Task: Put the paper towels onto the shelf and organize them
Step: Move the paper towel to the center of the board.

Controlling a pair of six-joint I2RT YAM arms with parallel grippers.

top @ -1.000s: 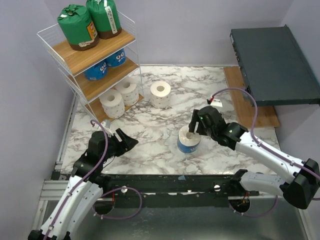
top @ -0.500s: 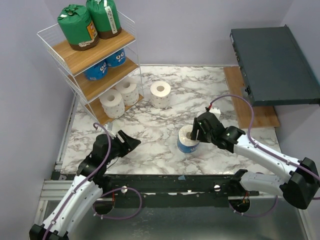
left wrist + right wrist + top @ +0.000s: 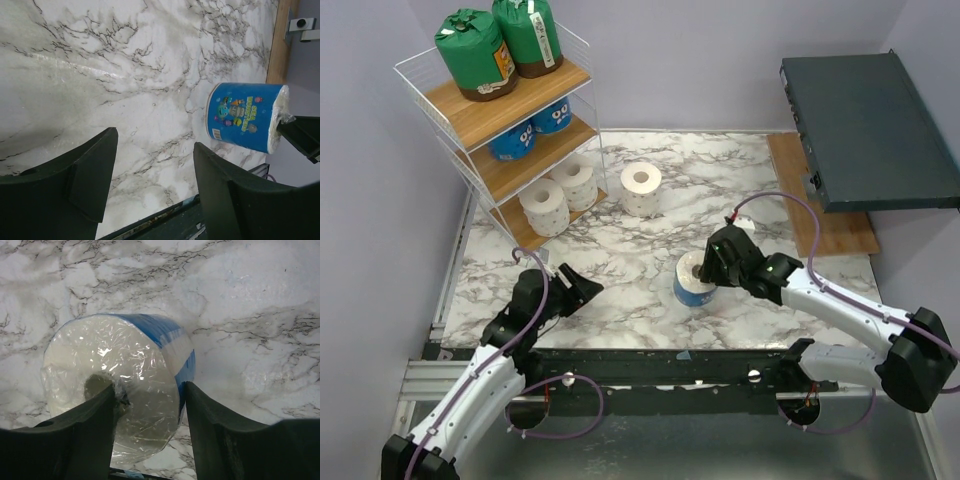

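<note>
A blue-printed wrapped roll (image 3: 692,283) stands on end on the marble table, also in the right wrist view (image 3: 135,365) and the left wrist view (image 3: 243,116). My right gripper (image 3: 705,262) is open and straddles its wall (image 3: 150,400), with one finger in the core and the other against the blue outside. My left gripper (image 3: 582,290) is open and empty, low over the table left of the roll (image 3: 155,150). The shelf (image 3: 495,110) at back left holds two green rolls (image 3: 472,55) on top, blue-printed rolls (image 3: 512,140) in the middle and white rolls (image 3: 544,205) at the bottom. A plain white roll (image 3: 641,188) stands beside the shelf.
A dark grey flat box (image 3: 865,130) lies at the back right, over a wooden board (image 3: 820,215). The table's front rail (image 3: 650,365) runs just below both grippers. Purple walls close the left and back sides.
My right gripper has dropped lower over the blue-printed roll, with one finger going into the core. My left gripper has lowered a little toward the table.
</note>
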